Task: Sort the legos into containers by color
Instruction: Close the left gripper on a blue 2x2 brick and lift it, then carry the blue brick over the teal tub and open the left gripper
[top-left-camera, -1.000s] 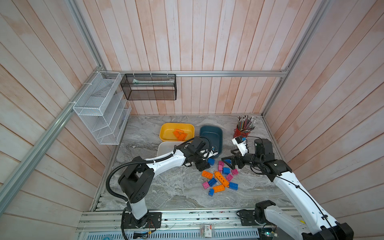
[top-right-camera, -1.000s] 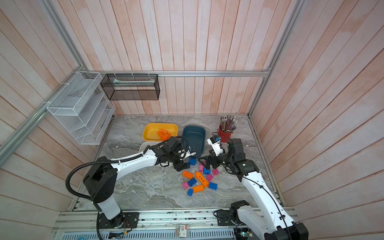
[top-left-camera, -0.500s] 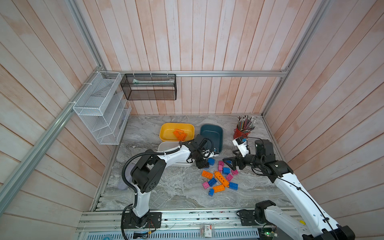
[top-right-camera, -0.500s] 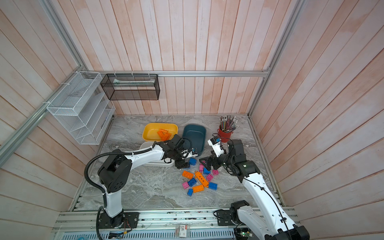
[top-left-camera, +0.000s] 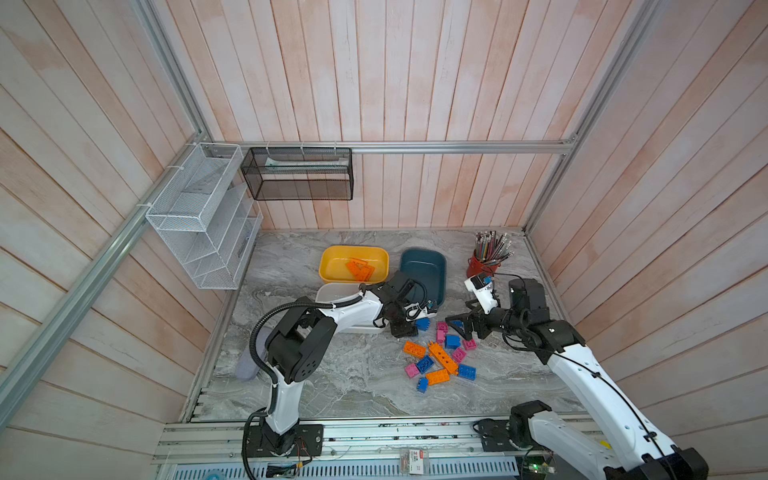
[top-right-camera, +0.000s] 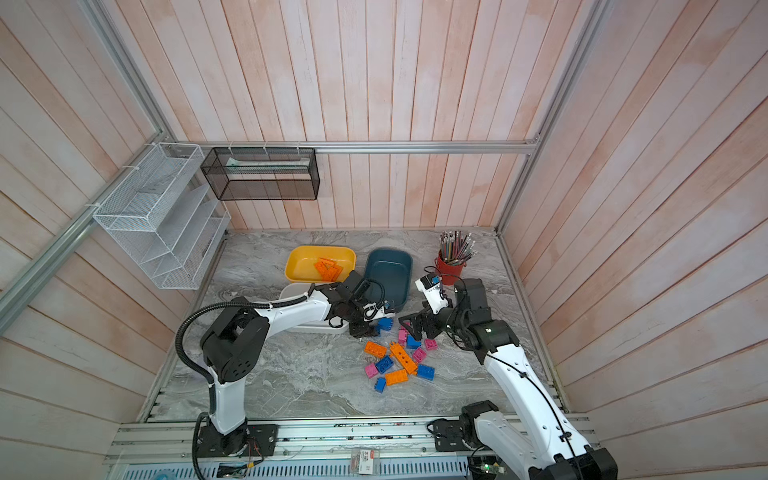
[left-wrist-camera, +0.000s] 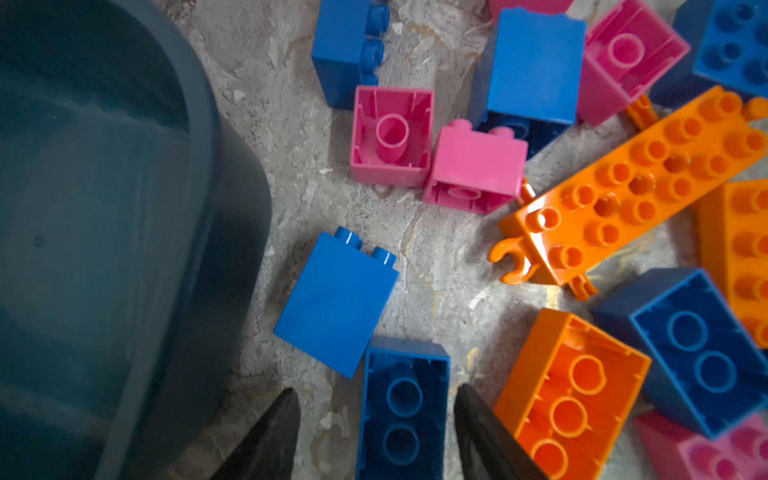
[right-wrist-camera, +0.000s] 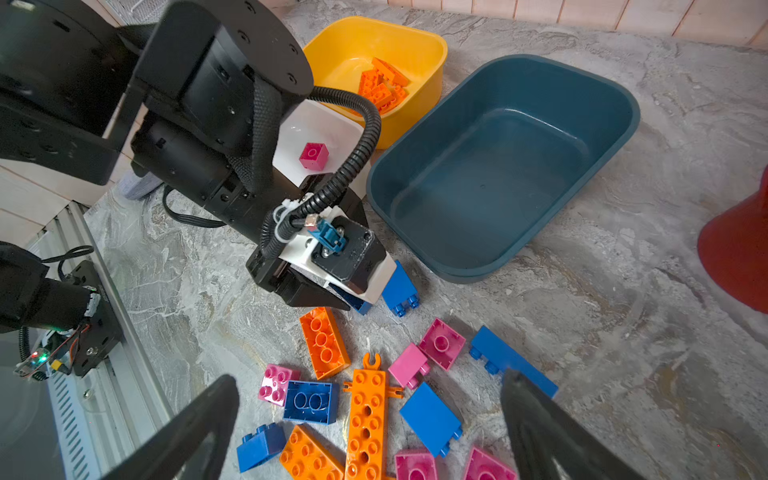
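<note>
A grey marbled worktop (top-left-camera: 332, 382) carries three shallow tubs. The dark teal tub (top-left-camera: 424, 266), near the middle, serves here as the reference point.

In both top views a yellow tub (top-left-camera: 332, 262) sits just left of the teal tub. It holds a small heap of orange bricks (top-left-camera: 360, 269). A white tub (top-left-camera: 332, 291) lies to the front left of the teal tub, nearer the robot, and is partly hidden under the left arm (top-left-camera: 353, 309). The right wrist view shows one pink brick (right-wrist-camera: 313, 156) lying in it. A red pencil cup (top-left-camera: 478, 270) stands to the right of the teal tub.

In front of the teal tub, on the bare worktop, the loose legos (top-left-camera: 440, 357) lie scattered. They are blue, pink and orange; some are upside down and some rest on their sides. A long orange brick (top-left-camera: 442, 358) lies slantwise among them.

The left gripper (left-wrist-camera: 376, 388) is down just in front of the teal tub. Its jaws are apart and straddle a blue oblong brick (left-wrist-camera: 403, 411) that lies underside up. One finger is close to the brick's side, while a strip of worktop shows between the brick and the other finger, so the brick is not clamped.

The right gripper (right-wrist-camera: 370, 378) is well above the scatter, to the front right of the teal tub. Its jaws are spread wide above the bricks.
</note>
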